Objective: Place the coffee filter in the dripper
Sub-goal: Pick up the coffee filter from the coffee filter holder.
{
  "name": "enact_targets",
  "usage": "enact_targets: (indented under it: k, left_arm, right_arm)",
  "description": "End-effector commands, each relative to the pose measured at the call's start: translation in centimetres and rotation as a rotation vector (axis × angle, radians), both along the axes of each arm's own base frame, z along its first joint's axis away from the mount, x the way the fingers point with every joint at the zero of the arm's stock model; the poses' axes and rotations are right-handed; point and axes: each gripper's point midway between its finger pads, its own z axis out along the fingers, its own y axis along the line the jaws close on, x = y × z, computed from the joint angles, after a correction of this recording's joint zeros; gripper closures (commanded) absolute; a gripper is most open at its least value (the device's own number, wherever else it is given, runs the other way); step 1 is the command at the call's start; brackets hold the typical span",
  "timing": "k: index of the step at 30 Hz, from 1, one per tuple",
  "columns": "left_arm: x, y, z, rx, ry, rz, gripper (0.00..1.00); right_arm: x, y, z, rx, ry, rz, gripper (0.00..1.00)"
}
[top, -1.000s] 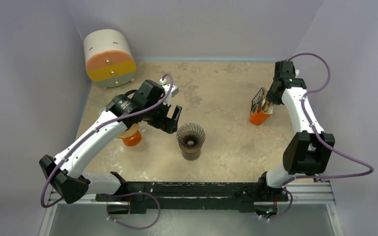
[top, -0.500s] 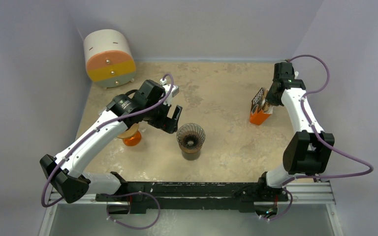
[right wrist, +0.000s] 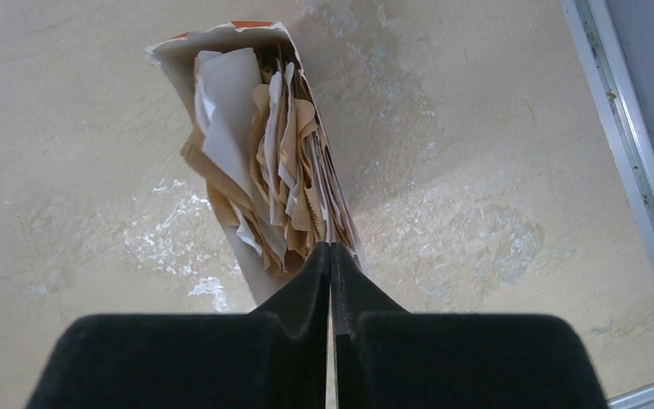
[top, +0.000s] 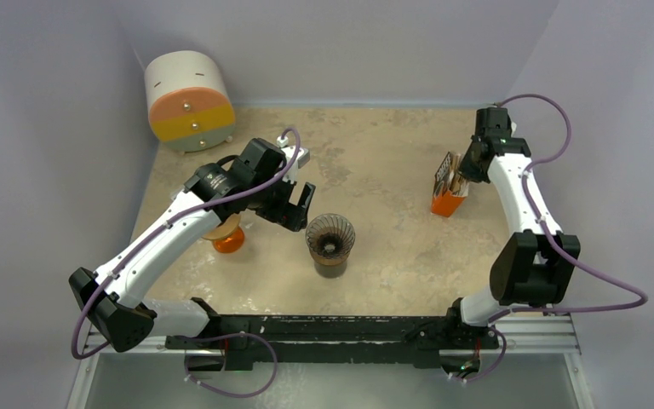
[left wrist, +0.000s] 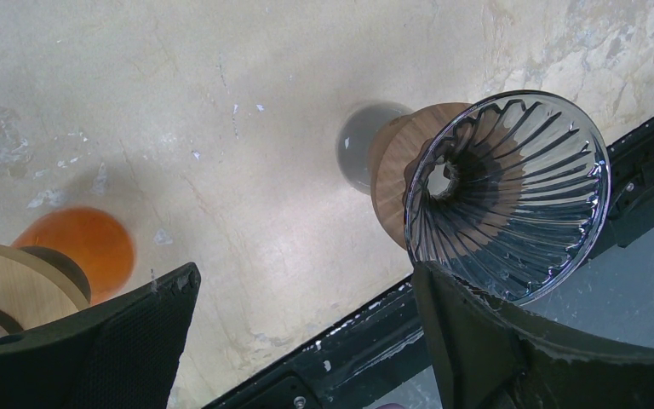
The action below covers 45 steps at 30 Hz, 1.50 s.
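Table (top: pixel 375 162): dripper (top: pixel 330 243), filter box (top: pixel 448 192), orange stand (top: pixel 228 239), small chest of drawers.

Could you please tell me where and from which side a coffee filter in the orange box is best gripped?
Pinch the exposed top edge of one coffee filter from above: the box stands open-topped, and the filters sit on edge, fanned apart.

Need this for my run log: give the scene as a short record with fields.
left gripper: open, empty, beside the glass dripper
right gripper: shut at the top edge of the coffee filters; cannot tell if one is pinched
filter box: orange, open-topped, on the right side of the table
glass dripper: upright, no filter inside
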Motion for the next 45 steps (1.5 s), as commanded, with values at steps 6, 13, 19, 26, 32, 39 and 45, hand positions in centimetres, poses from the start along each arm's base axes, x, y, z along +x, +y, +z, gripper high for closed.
enact_targets:
  k: [6,13,19,26,32,39,45]
  left_arm:
    - [-0.2,-0.1,0.4,-0.020,-0.022,-0.011,0.06]
    - [-0.4,-0.2,0.5,-0.031,-0.015,-0.009,0.06]
    - [-0.2,-0.2,0.6,-0.033,-0.014,0.000,0.06]
    - [-0.1,-0.2,1.2,-0.038,-0.027,0.002,0.06]
    - [0.1,0.0,1.9,-0.032,-0.048,0.007,0.06]
    - [0.4,0.0,2.7,-0.034,-0.067,0.008,0.06]
    - [0.6,0.0,3.9,-0.056,-0.095,0.018,0.06]
  right_arm:
    - [0.8,0.1,5.3,-0.002,-0.157,0.022,1.00]
    - [0.7,0.3,6.6,0.004,-0.186,0.038,1.00]
    - [0.7,0.6,9.1,0.004,-0.241,0.066,1.00]
    - [0.2,1.0,11.9,-0.002,-0.296,0.097,1.00]
    - [-0.2,1.8,13.5,0.020,-0.329,0.141,1.00]
    - [-0.9,3.2,16.3,0.056,-0.390,0.202,1.00]
    - [-1.6,6.3,19.7,0.149,-0.486,0.338,1.00]
